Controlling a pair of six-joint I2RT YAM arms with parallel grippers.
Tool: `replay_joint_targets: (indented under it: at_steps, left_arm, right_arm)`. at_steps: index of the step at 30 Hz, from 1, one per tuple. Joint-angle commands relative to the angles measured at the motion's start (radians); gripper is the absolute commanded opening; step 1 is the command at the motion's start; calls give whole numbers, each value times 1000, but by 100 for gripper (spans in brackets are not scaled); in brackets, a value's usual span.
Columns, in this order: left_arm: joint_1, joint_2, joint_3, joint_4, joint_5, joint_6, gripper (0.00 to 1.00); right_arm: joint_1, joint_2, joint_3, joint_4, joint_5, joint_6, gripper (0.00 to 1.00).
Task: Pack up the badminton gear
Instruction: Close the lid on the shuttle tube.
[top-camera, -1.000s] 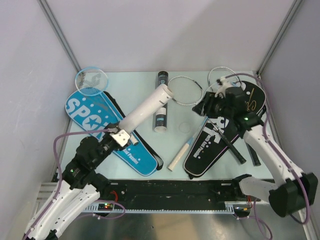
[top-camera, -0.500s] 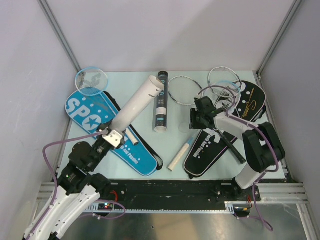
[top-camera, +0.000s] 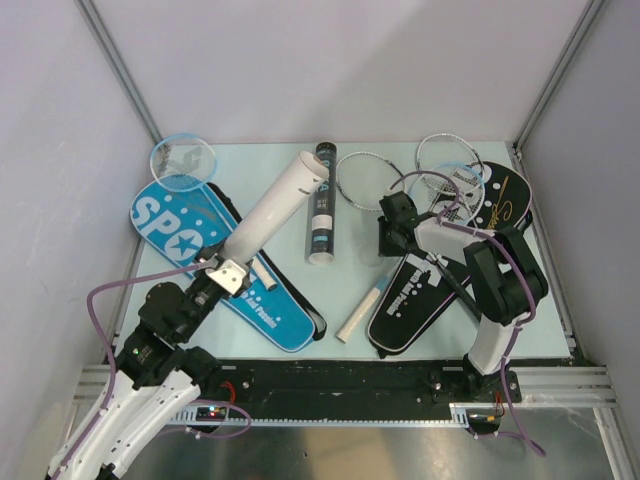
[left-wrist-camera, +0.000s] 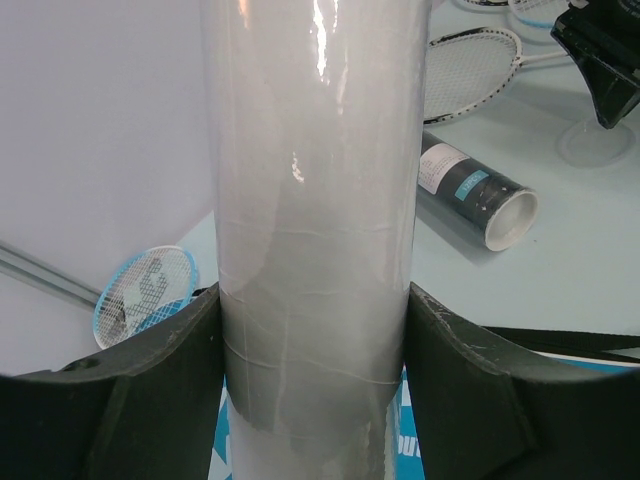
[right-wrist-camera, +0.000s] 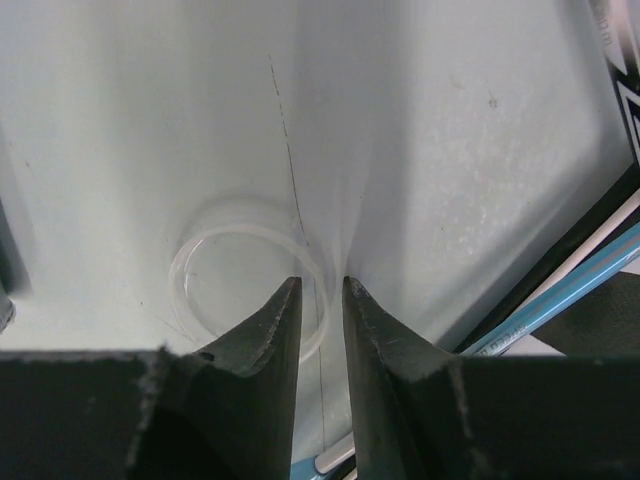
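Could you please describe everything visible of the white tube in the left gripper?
The white tube is a long, glossy cylinder with faint wrap seams, its far end apparently open. It slants upward above the blue cover, its lower end clamped between the two dark fingers of the left gripper; nothing else is seen touching it.

— Where's the white tube (top-camera: 283, 205)?
— Tilted up off the tabletop (top-camera: 345, 275), its lower end clamped in the left hand (top-camera: 232, 268), over the blue "SPORT" cover (top-camera: 172, 222), which lies flat.
— And the black tube (top-camera: 322, 200)?
— Flat, mid-tabletop. A silver racket (top-camera: 370, 181) lies just right of it; the black cover (top-camera: 415, 295) is nearer, right. The light blue racket (top-camera: 183, 161) is far left.
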Motion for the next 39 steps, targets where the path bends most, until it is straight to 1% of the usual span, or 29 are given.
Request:
replay_joint_targets:
  at_steps: [1,2,7,8,14,20,22,26,31,34,39]
  left_arm:
    - [-4,4,1,88,-14,-5,20]
    - [-4,6,2,88,-14,-5,20]
    - [-4,5,1,87,-11,-7,20]
    - [-4,5,0,87,-11,-7,20]
    - [-4,10,-4,87,6,-9,20]
    - [-3,20,-7,87,46,-9,20]
    - [-4,23,-8,87,61,-5,20]
    - [-4,28,-13,85,136,9,21]
    - [-4,41,-13,79,237,30,21]
    - [-4,54,-13,65,309,51,22]
    - [-4,86,-3,41,388,73,22]
  right_arm:
    - [8,36,30,-1,54,12,25]
    - [8,38,31,-4,60,12,22]
    - [9,22,35,-8,87,-2,3]
    - [10,9,35,-7,89,-6,2]
    - [6,-112,36,-9,77,-26,0]
    - [-39,-286,36,-8,-32,-15,0]
    - [-64,-352,35,-5,-104,-8,0]
    - [-145,-488,35,18,-277,20,0]
    - [-261,-647,36,98,-580,72,0]
    - [-315,-708,35,156,-753,110,0]
    - [-360,-764,35,203,-929,171,0]
